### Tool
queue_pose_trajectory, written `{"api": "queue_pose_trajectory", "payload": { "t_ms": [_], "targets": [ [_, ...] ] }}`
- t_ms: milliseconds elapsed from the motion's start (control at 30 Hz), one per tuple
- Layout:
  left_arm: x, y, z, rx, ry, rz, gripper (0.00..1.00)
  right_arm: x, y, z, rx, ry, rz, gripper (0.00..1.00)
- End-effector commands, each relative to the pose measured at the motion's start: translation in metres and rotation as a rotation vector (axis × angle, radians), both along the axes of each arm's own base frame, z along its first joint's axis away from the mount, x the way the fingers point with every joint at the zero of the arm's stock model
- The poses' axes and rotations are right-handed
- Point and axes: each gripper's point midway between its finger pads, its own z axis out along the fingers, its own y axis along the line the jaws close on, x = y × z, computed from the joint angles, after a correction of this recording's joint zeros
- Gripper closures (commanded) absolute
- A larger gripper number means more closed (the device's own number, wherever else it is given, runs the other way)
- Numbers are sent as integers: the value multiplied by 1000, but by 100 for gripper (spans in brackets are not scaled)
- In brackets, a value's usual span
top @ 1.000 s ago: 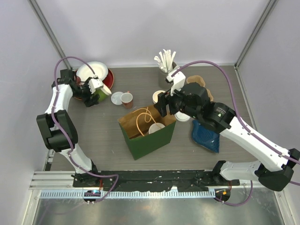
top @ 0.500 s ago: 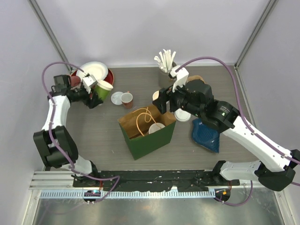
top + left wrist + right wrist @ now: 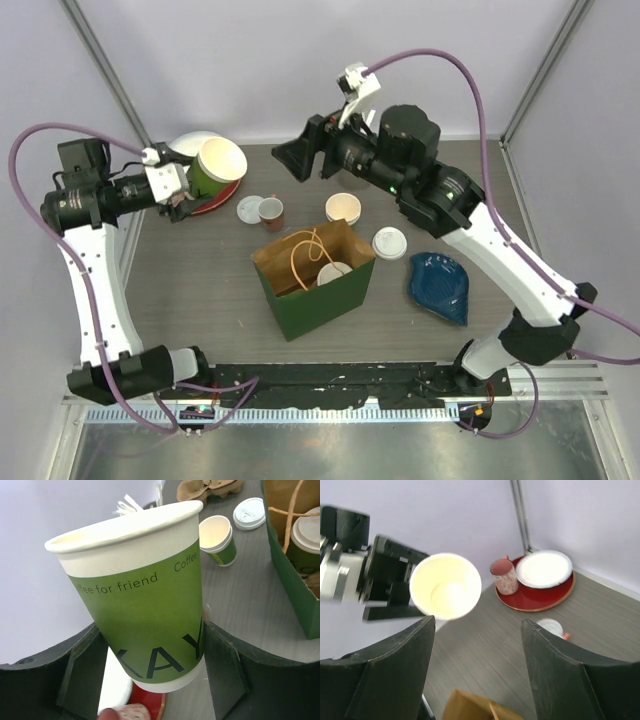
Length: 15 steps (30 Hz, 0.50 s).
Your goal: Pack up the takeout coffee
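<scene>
The left gripper (image 3: 152,662) squeezes a green paper cup (image 3: 140,590) by its sides, likely to carry it; the right gripper (image 3: 479,667) is spread apart, empty.

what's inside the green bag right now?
One lidded green cup sits inside the green bag, beside its rope handles. The walls hide the bag's floor, so more cannot be ruled out.

Held cup (image 3: 145,600): green band, cream inside, lidless, tilting in the air, sitting clamped in the left tool (image 3: 196,180).
Open cup (image 3: 342,209): standing upright, lidless, on the counter (image 3: 200,280) just behind the paper bag (image 3: 320,300).
Lidded cup (image 3: 333,274): standing inside the paper bag, wearing its white lid.
Right lid (image 3: 389,243): lying flat right of the bag.
Left lid (image 3: 249,208): lying flat left of the open cup.
</scene>
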Motion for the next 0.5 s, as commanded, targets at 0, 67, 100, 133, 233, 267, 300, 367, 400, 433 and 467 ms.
{"api": "queue_pose_trajectory", "payload": {
  "t_ms": [0,67,100,133,233,267,300,367,400,433,467],
  "targets": [
    [-71,-26,-2,-39,103,-100,38,-5,22,33,104,39,78,26],
    [-77,-29,3,-49,96,-100,39,-4,40,22,83,71,132,26],
    [-78,-30,5,-53,93,-102,39,-7,48,17,80,91,162,26],
    [-79,-30,6,-54,87,-101,39,-8,55,11,72,106,184,26],
    [-80,-32,9,-59,81,-108,39,-17,67,10,75,111,234,26],
    [-81,-32,8,-58,81,-107,39,-16,71,6,70,115,235,26],
    [-82,-33,8,-55,79,-111,39,-16,71,6,72,117,231,27],
    [-82,-33,9,-56,77,-112,39,-13,76,0,66,133,231,30],
    [-83,-34,9,-59,75,-117,39,-13,78,-2,64,140,237,31],
    [-84,-34,11,-60,70,-119,39,-13,81,-5,63,150,243,32],
    [-84,-35,11,-63,67,-121,39,-15,82,-4,63,149,248,33]
  ]
}}
